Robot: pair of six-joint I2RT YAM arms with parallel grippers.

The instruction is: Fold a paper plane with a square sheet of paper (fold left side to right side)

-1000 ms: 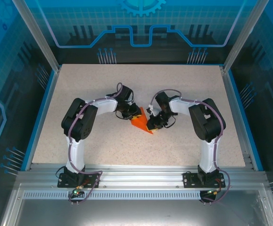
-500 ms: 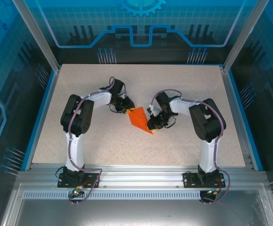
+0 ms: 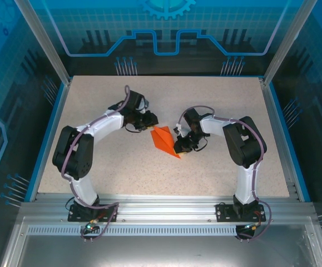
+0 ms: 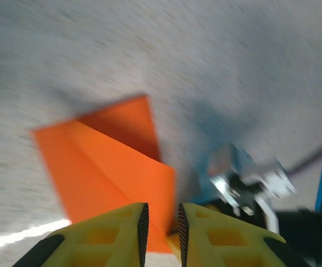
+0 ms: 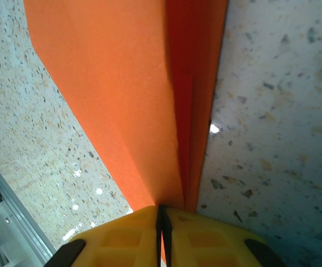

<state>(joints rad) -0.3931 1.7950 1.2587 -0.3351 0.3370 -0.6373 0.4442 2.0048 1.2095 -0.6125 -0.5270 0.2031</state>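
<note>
Top external, speckled table, blue walls, right end effector pinching paper plane, left end effector narrow

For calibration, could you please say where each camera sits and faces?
Top external: above and behind the bases, looking down on the table; both arms, left gripper, right gripper.
Left wrist: on the left arm, looking past its fingers at the folded orange paper.
Right wrist: on the right arm; its fingers shut on that paper.
All three share the paper.
</note>
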